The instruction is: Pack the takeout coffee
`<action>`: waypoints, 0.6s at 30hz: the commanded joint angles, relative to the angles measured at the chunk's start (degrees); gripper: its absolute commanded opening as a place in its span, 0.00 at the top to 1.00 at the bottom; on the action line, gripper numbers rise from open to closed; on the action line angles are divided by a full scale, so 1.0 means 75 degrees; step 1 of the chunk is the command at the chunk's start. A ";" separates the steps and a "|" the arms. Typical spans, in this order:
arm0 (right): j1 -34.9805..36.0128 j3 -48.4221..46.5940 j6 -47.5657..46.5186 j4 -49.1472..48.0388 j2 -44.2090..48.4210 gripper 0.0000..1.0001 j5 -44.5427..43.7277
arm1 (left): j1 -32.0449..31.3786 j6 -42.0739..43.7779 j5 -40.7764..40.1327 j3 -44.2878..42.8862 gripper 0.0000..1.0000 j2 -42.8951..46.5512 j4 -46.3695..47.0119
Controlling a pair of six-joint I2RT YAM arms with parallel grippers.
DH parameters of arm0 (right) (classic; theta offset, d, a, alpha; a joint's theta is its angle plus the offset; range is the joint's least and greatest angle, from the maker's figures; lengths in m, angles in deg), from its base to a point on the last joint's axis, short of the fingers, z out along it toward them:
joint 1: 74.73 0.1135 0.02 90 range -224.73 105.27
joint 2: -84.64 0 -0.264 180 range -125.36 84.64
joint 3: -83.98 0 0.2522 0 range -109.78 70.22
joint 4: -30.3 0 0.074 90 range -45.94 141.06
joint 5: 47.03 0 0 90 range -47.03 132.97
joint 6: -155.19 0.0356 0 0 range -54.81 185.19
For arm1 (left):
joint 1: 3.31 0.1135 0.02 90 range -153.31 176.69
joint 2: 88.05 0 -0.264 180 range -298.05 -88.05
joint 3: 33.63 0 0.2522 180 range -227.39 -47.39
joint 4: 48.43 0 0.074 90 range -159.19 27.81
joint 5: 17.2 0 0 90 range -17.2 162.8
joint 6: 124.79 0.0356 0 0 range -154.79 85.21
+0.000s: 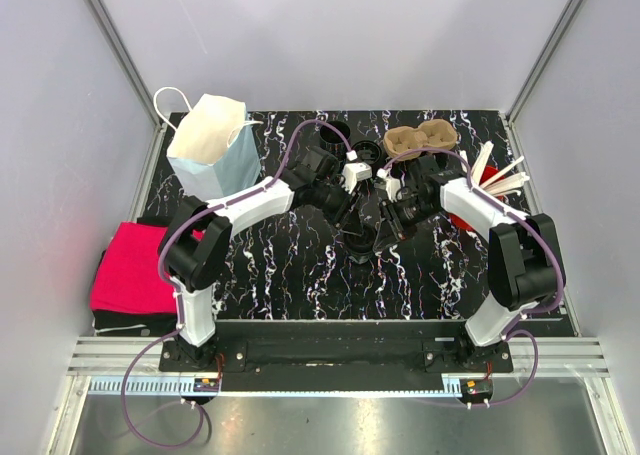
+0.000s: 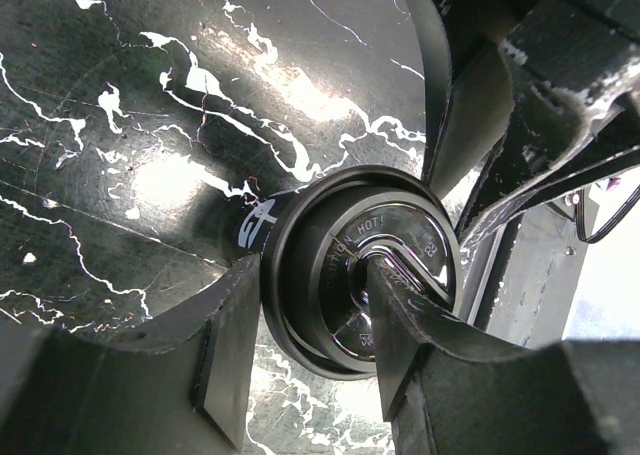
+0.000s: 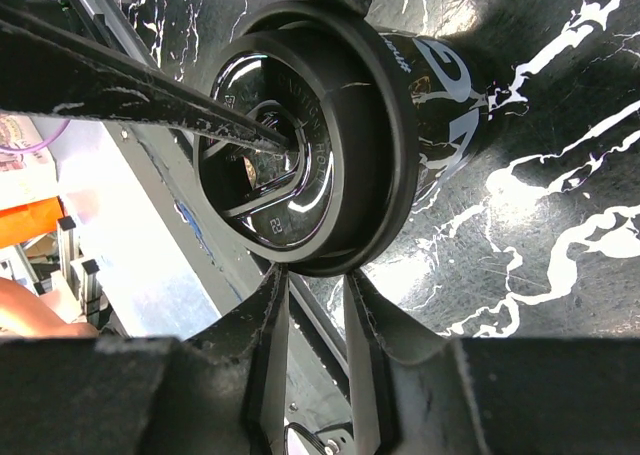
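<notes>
Seen from above, the light is bright, even and soft, casting only faint shadows on the tabletop (image 1: 300, 265). Both wrist views are dimmer and harsher. White glare pools on the glossy tabletop, the lid (image 2: 400, 245) gleams, the left pincer (image 2: 315, 295) and right pincer (image 3: 318, 300) blur up close, and the backgrounds wash out pale.

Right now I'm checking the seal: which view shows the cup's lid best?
The right wrist view: the lid faces the camera, nearly its whole rim showing, a finger of the left claw crossing it. In the left wrist view that finger covers part of it. The top view shows it only small, partly covered by the claws.
</notes>
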State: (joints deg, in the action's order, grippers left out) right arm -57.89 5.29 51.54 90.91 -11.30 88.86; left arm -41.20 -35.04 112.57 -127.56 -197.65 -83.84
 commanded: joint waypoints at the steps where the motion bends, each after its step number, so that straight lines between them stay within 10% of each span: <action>1: 0.0379 0.0138 -0.0301 -0.0891 -0.0567 0.77 -0.1852 | -0.0069 0.0713 -0.1681 0.0551 0.56 -0.0562 -0.0582; 18: 0.0673 0.0032 -0.0090 -0.1231 -0.0966 0.80 -0.2638 | -0.0081 0.0865 -0.1939 0.0786 0.61 -0.0633 -0.0688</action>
State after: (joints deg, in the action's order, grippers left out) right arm -55.82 3.11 54.99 91.99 -13.01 86.52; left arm -40.87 -34.56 111.54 -126.35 -197.13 -82.57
